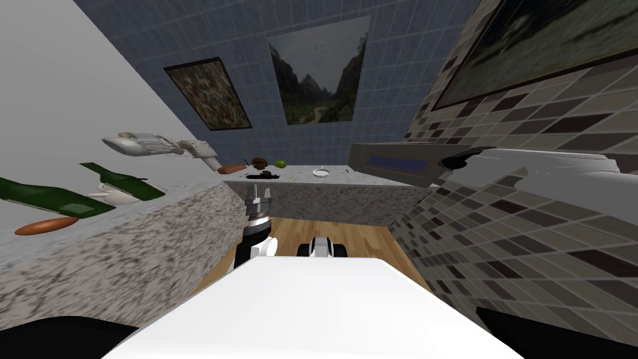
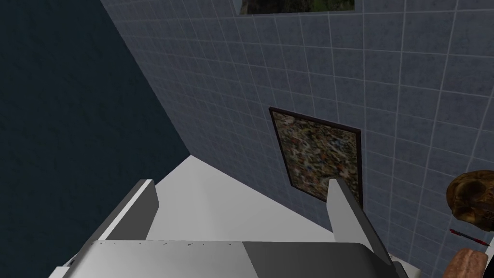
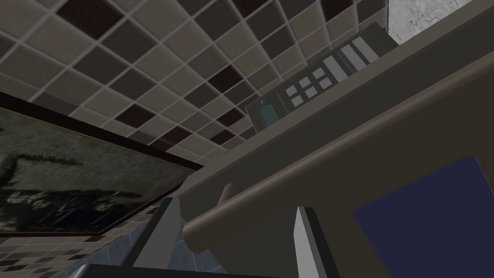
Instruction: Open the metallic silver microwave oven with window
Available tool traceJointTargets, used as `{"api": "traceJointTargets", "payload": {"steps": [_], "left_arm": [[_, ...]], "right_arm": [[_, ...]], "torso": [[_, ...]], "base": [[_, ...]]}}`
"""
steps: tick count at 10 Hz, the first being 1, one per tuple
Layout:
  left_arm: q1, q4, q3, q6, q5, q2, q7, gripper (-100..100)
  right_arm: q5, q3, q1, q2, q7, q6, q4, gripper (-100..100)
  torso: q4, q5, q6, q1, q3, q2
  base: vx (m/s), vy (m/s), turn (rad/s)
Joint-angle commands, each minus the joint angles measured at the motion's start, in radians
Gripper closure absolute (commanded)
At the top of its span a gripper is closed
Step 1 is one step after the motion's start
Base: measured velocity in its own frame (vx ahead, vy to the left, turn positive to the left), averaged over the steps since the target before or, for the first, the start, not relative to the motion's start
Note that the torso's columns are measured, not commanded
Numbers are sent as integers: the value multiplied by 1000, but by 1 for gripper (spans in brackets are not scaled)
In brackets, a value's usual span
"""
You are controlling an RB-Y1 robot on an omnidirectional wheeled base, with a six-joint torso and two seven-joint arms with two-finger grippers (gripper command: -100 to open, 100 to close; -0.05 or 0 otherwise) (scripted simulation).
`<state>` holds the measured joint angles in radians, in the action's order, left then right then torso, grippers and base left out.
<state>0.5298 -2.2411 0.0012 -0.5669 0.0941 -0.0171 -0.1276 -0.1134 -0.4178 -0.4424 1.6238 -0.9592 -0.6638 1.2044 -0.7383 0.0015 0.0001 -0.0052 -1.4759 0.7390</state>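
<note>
Head view: the microwave (image 1: 392,163) sits at the right centre of the frame against the brown tiled wall, a grey box with a dark blue strip across its face; the right arm (image 1: 536,174) comes in from the right edge and ends at the oven's near corner; the left gripper (image 1: 258,202) stands just left of centre, pointing up beside the speckled counter (image 1: 156,230), well apart from the oven; green bottles (image 1: 121,181) lie on that counter at the left.

Left wrist view: the two fingers stand wide apart with nothing between them; this hand is idle.

Right wrist view: the right gripper (image 3: 234,205) is only partly open, and the blunt end of the door handle (image 3: 270,198) lies between its fingers; I cannot tell whether either blade touches the bar, and nothing is clamped; the bar runs away from the gripper between the dark blue window (image 3: 424,217) and the control panel (image 3: 313,87).

Handling, as I judge it: the door is a stiff hinged panel, light but likely held by a latch, so it wants a firm first tug and then a pull along its arc; the bar is rigid and looks smooth, so thin blades may slip off the very end; a grip further along the bar looks safer; the hinge is probably on the window's far side.
</note>
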Motion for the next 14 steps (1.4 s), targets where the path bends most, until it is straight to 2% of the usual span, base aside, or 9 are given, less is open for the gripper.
{"api": "traceJointTargets", "payload": {"steps": [1,2,4,5,6,7,12,13,14], "left_arm": [[1,0,0,0,0,0,0,0],[1,0,0,0,0,0,0,0],[0,0,0,0,0,0,0,0],[0,0,0,0,0,0,0,0],[0,0,0,0,0,0,0,0],[0,0,0,0,0,0,0,0],[1,0,0,0,0,0,0,0],[0,0,0,0,0,0,0,0],[0,0,0,0,0,0,0,0]], "right_arm": [[0,8,28,30,35,-40,75,100],[0,16,55,60,71,-80,109,100],[0,16,55,60,71,-80,149,100],[0,24,83,90,106,-120,189,100],[0,24,83,90,106,-120,221,100],[0,32,110,120,142,-159,255,100],[0,48,165,180,212,-239,436,100],[0,48,165,180,212,-239,448,100],[0,57,193,210,248,-279,477,100]], "torso": [[0,-1,7,-1,-2,-4],[0,-1,3,2,-1,-2],[-2,0,2,5,3,4],[-1,1,-4,8,3,5],[-2,2,5,10,3,3],[-2,3,3,10,2,3],[-4,2,6,7,3,4],[-3,2,0,8,4,6],[-1,1,-6,8,3,5]], "base": [[159,76,-267],[197,65,-381],[111,50,-170],[94,77,-287],[118,92,-233],[160,140,-310],[159,105,-300],[23,50,-26],[67,67,-332]]}}
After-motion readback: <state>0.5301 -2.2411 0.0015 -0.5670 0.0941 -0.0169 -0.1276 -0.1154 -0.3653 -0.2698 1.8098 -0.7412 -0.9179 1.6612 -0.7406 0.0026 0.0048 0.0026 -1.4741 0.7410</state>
